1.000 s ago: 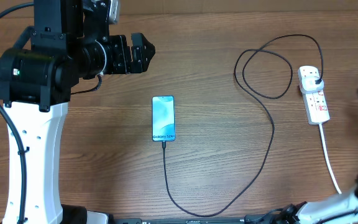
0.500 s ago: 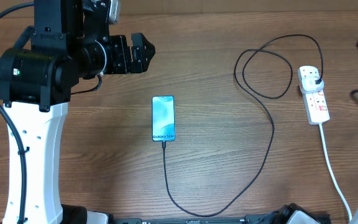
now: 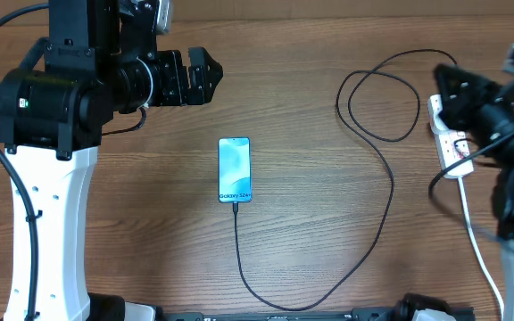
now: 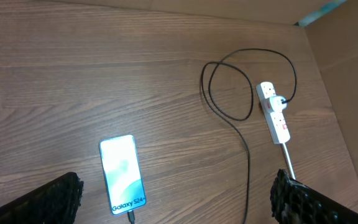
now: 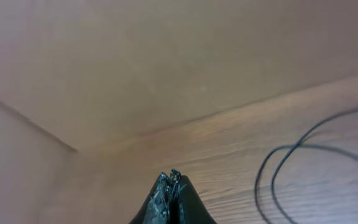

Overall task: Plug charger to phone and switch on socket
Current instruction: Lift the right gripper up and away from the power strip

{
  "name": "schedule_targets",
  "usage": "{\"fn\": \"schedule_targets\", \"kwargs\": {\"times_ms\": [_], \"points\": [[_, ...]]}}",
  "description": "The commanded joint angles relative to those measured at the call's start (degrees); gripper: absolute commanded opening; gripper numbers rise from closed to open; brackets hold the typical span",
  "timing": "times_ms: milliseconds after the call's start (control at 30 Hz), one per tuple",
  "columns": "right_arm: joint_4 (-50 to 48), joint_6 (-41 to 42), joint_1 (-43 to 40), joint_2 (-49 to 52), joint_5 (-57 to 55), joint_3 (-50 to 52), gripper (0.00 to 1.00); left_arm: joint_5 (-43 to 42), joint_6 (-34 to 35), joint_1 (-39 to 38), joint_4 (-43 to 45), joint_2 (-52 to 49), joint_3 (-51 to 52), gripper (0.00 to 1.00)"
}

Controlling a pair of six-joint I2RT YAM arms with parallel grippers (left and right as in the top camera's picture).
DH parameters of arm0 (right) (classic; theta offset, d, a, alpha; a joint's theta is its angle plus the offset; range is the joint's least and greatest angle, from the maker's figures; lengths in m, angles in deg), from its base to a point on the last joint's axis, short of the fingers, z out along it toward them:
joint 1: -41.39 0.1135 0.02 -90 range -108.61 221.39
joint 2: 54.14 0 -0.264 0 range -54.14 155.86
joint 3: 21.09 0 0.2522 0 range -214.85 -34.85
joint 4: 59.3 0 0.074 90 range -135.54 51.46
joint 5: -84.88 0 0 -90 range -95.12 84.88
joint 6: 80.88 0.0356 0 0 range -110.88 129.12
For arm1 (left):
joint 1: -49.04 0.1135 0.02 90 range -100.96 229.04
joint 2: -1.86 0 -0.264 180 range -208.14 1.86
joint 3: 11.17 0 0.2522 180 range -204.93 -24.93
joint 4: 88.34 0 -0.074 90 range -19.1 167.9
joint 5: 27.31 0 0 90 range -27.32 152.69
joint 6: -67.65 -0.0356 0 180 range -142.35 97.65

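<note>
The phone (image 3: 235, 169) lies flat mid-table with its light-blue screen up; it also shows in the left wrist view (image 4: 123, 174). The black charger cable (image 3: 389, 192) runs from the phone's bottom edge, loops round, and ends at a white plug seated in the white socket strip (image 3: 459, 157), seen in the left wrist view (image 4: 273, 113) too. My right gripper (image 3: 443, 84) hangs over the strip's far end, hiding part of it; its fingers (image 5: 171, 180) are shut and empty. My left gripper (image 3: 205, 76) is open wide and empty, up behind the phone.
The strip's thick white cord (image 3: 473, 234) runs toward the front right edge. The cable makes a loop (image 3: 380, 100) left of the strip. A cardboard-coloured wall (image 5: 135, 56) stands along the table's far side.
My right arm has swung in from the right edge and now sits over the socket strip. The left arm, phone and cable have not moved.
</note>
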Motion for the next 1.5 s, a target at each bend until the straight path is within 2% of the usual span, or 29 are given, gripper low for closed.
{"fn": "schedule_targets", "kwargs": {"times_ms": [0, 167, 333, 500, 533, 567, 600, 633, 1100, 1467], "points": [[1.07, -8.33, 6.27, -5.51, -13.29, -1.05, 0.04, 0.44, -0.31, 0.11, 0.07, 0.26, -0.74, 1.00], [6.25, -10.88, 13.14, -9.77, -23.12, -1.05, 0.05, 0.44, -0.31, 0.11, 0.07, 0.26, -0.74, 1.00], [14.27, -18.73, 15.28, -11.82, -22.27, -1.05, 0.10, 0.44, -0.31, 0.11, 0.07, 0.26, -0.74, 1.00], [19.45, -22.82, 15.50, -12.15, -17.62, -1.05, 0.30, 0.44, -0.31, 0.11, 0.07, 0.26, -0.74, 1.00], [20.15, -22.80, 15.50, -12.15, -17.40, -1.05, 0.40, 0.44, -0.31, 0.11, 0.07, 0.26, -0.74, 1.00], [21.03, -22.80, 15.50, -12.15, -17.42, -1.05, 0.62, 0.44, -0.31, 0.11, 0.07, 0.26, -0.74, 1.00], [21.49, -22.77, 15.50, -12.15, -17.42, -1.05, 0.75, 0.44, -0.31, 0.11, 0.07, 0.26, -0.74, 1.00], [22.18, -22.36, 15.50, -12.15, -17.42, -1.03, 1.00, 0.44, -0.31, 0.11, 0.07, 0.26, -0.74, 1.00], [33.59, -22.40, 15.50, -11.67, -15.76, -1.03, 1.00, 0.44, -0.31, 0.11, 0.07, 0.26, -0.74, 0.99], [33.48, -22.43, 15.50, -11.34, -16.20, -0.79, 1.00, 0.44, -0.31, 0.11, 0.07, 0.26, -0.74, 1.00]]}}
